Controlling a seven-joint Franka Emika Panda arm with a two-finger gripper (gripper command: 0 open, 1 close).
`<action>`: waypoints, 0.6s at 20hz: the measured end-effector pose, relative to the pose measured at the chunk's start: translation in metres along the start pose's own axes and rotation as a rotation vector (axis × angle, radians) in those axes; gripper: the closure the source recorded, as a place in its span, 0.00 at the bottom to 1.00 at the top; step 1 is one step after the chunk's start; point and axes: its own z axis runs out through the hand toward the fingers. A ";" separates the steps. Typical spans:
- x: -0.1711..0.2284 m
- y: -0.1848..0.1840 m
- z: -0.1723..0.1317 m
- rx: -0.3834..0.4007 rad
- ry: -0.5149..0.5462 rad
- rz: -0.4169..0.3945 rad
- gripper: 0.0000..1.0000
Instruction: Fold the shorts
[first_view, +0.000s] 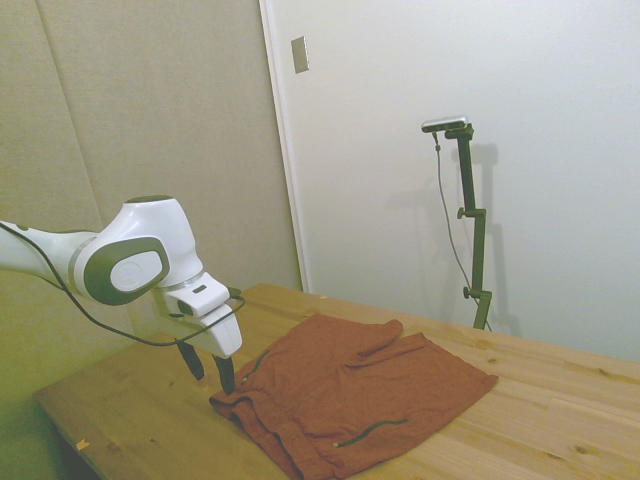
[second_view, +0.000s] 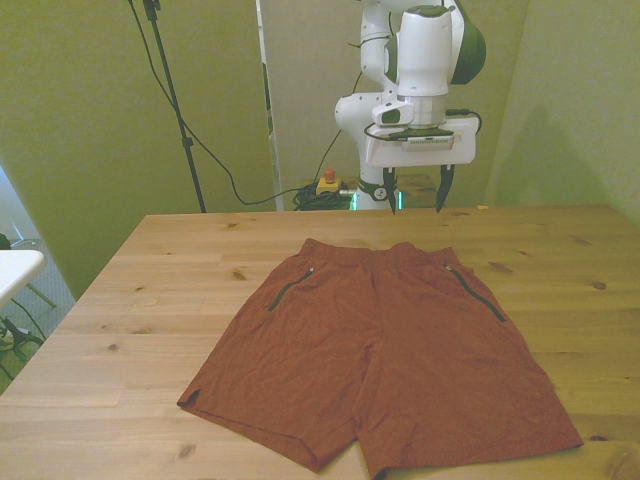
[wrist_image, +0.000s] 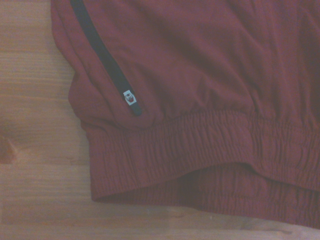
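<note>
Rust-red soft fabric shorts (second_view: 385, 345) lie flat and unfolded on the wooden table (second_view: 130, 330), roughly central, waistband toward the far edge, both leg hems toward the near edge. Thin dark zipper pocket lines run down either side of the front. Some rumpling in the cloth near the waistband in the side view.

White arm's two-finger gripper (second_view: 416, 190) hangs over the far edge, just behind the waistband, fingers pointing down, jaws spread wide, holding nothing. The side view puts the fingertips above the table, near the waistband corner, not touching the cloth.

The wrist view shows the gathered elastic waistband (wrist_image: 210, 150) and one zipper pull (wrist_image: 129, 97) close below.

Judgement: folding not begun; approach to the first grasp. Next move likely calls for descending onto the waistband edge, pinching it, then carrying it toward the hems.
</note>
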 end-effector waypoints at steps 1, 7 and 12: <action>0.000 0.000 0.000 0.002 0.002 0.000 0.00; -0.023 -0.034 0.003 -0.074 0.131 -0.020 0.00; -0.065 -0.087 0.015 -0.229 0.341 -0.047 0.00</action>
